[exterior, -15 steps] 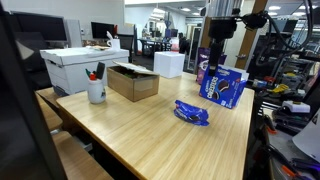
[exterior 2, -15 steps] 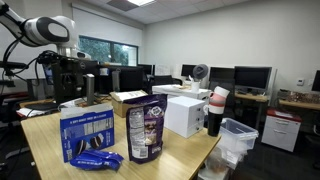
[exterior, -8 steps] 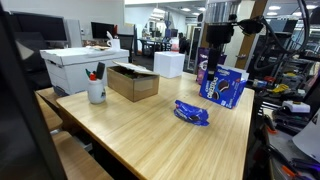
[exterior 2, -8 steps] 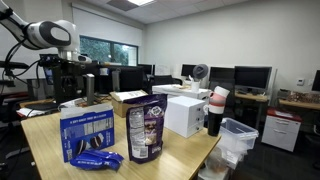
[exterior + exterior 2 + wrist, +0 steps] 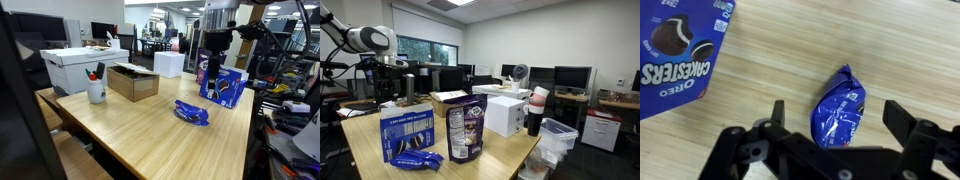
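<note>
My gripper (image 5: 833, 110) hangs wide open, empty, over the crinkly blue foil packet (image 5: 843, 98) on the light wooden table (image 5: 780, 50) (blue cardboard Oreo box (image 5: 675, 50) nearby); closing off-centre would probably pinch slack foil and slip.

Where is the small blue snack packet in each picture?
In an exterior view: the blue snack packet lies right of centre, in front of the Oreo box.
In an exterior view: packet lower left, at the box's foot.
Wrist view: packet centre; box upper left.
Shared landmark: Oreo box.
</note>
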{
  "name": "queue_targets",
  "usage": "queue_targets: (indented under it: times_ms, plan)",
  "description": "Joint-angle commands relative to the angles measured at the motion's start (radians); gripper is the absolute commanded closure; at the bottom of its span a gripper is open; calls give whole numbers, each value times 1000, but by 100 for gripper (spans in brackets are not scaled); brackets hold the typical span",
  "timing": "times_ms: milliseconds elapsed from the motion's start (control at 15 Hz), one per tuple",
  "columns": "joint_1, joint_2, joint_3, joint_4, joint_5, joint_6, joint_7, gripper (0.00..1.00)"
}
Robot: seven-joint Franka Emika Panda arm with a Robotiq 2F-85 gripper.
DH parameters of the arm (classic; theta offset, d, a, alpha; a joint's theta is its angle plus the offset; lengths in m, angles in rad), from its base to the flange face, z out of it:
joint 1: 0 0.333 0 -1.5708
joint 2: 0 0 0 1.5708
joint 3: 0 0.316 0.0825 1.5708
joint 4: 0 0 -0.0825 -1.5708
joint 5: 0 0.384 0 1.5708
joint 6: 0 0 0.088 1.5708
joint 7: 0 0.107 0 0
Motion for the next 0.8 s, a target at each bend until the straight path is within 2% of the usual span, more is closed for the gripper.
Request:
queue_targets:
  times_ms: [0,400,600,733]
  plan:
    - [19,74,8,34,6,8,-22,0]
    - [28,156,2,77,7,-10,-22,0]
    - [26,211,-14,104,48,-25,-102,0]
    - [25,238,-19,115,63,-16,-108,0]
